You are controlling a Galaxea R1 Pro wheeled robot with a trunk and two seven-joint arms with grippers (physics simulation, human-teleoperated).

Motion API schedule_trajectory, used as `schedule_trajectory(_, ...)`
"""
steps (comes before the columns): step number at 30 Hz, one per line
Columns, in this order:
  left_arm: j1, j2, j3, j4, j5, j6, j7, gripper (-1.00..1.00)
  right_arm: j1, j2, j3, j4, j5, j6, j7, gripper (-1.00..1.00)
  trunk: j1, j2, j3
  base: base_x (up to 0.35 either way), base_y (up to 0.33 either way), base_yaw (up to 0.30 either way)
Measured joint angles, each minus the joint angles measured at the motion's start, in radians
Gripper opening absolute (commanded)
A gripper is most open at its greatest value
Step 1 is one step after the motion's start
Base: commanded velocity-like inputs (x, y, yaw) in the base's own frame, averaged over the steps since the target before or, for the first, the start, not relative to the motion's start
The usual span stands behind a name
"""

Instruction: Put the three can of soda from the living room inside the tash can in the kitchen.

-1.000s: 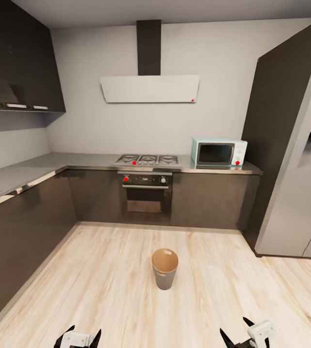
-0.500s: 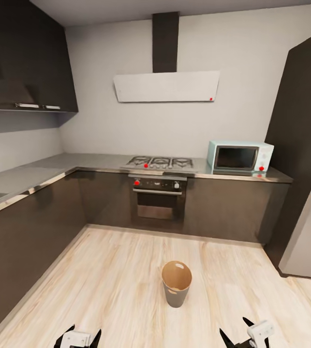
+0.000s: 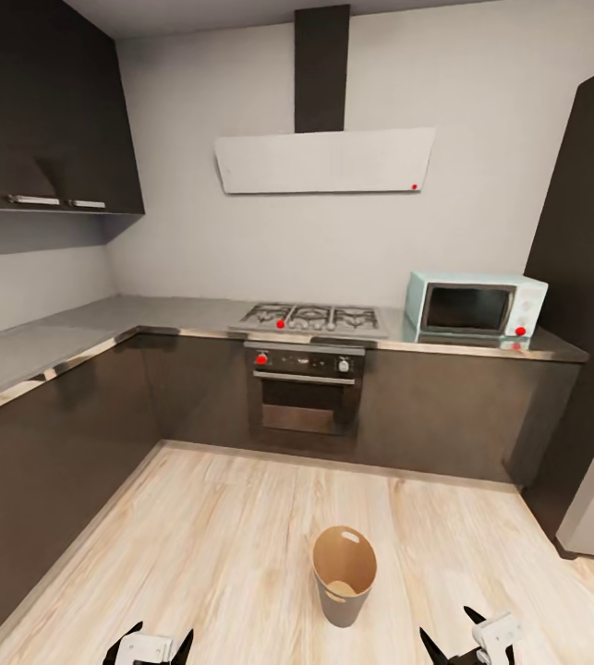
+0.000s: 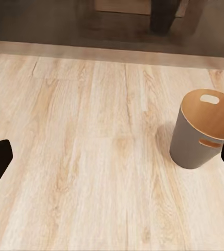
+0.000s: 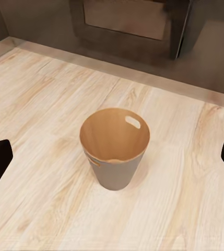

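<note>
Just one tash can [image 3: 344, 574] upright on the wood floor [image 3: 213, 536].

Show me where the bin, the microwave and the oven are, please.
tash can [image 3: 344, 605], head view, on its grey outer wall.
microwave [image 3: 470, 309], head view, on its dark door window.
oven [image 3: 304, 399], head view, on its door.

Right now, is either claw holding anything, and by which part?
Nothing is held: the left claw and right claw are both open and empty, short of the trash can.
</note>
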Motion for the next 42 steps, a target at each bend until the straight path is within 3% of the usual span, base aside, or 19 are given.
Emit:
schedule_trajectory(30,0.000,0.000,0.000,0.000,0.001,0.001,-0.001,1.00,0.000,0.000,0.001,0.003,0.000,0.001,0.000,1.00,0.000,0.000,0.000,0.298,0.000,0.000)
schedule_trajectory(42,0.000,0.000,0.000,0.000,0.003,0.000,-0.001,1.00,-0.001,0.000,0.001,0.018,0.000,0.001,0.000,1.00,0.000,0.000,0.000,0.115,0.000,0.000)
